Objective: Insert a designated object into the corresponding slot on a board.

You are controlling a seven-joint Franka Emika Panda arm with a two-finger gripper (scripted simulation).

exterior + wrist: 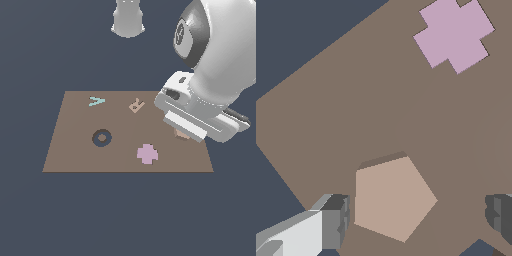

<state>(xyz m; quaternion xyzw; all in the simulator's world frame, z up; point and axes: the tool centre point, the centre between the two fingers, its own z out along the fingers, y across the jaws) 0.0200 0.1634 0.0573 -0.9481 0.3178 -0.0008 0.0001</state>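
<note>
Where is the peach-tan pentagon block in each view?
Exterior view: the pentagon block is mostly hidden under the gripper, near the board's edge on the exterior view's right; only a sliver shows.
Wrist view: the block lies flat on the board, in full view between the two open fingers.
Shared landmark: the pink cross piece, nearby on the board.

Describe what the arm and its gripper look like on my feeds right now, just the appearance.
The arm is glossy white, bulky and rounded, with a dark grey cap bearing a faint round emblem. The hand is a boxy white block with dark slots. The gripper has white fingers tipped with dark grey ribbed pads. No cables show.
</note>
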